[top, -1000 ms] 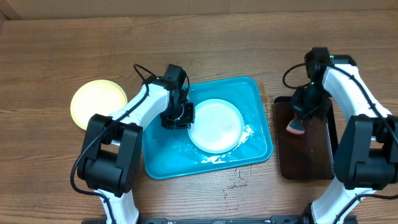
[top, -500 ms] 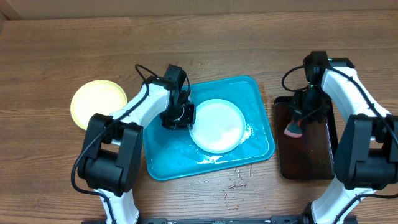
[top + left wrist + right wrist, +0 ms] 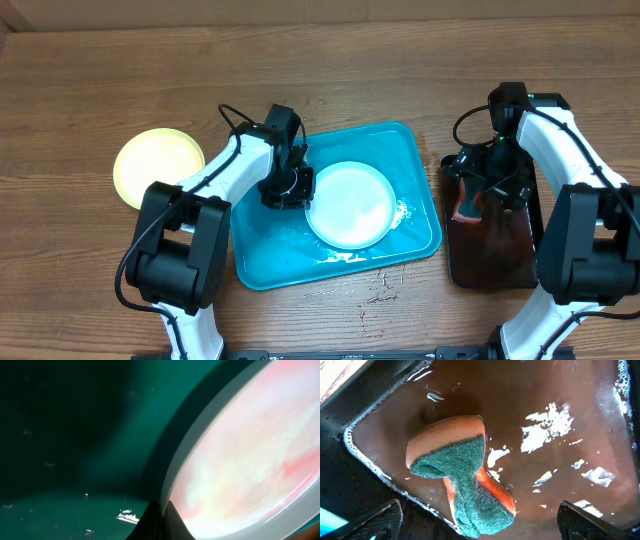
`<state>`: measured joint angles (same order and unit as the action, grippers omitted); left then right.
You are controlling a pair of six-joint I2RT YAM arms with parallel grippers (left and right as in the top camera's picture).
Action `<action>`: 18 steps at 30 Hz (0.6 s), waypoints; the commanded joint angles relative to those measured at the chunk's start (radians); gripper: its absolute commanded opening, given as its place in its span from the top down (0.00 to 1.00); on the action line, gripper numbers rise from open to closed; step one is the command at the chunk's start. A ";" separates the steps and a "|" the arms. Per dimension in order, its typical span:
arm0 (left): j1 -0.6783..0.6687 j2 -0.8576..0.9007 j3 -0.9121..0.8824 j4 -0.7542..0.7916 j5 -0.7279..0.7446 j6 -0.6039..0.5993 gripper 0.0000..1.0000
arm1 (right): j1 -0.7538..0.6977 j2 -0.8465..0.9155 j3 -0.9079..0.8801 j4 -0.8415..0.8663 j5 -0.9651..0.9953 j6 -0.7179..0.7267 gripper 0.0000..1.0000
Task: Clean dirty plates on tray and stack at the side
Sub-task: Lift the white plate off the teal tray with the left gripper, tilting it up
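plate (image 3: 347, 203), round and glossy, in rimmed turquoise tray (image 3: 265, 250).

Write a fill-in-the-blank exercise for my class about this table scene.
1. The plate outside the turquoise tray is ___.
2. In the dark tray lies an orange and green ___.
3. The right gripper over the dark tray is ___.
4. The left gripper sits at the ___ rim of the pale plate.
Missing words: yellow; sponge; open; left.
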<state>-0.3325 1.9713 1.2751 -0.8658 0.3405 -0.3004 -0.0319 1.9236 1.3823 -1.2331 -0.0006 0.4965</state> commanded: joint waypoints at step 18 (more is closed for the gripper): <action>-0.108 -0.195 0.242 -0.284 -0.656 -0.055 0.95 | 0.001 -0.010 0.000 0.044 -0.002 0.001 0.00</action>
<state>-0.4118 1.8156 1.4879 -1.1301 -0.1078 -0.3187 -0.0319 1.9236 1.3823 -1.1973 -0.0006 0.4965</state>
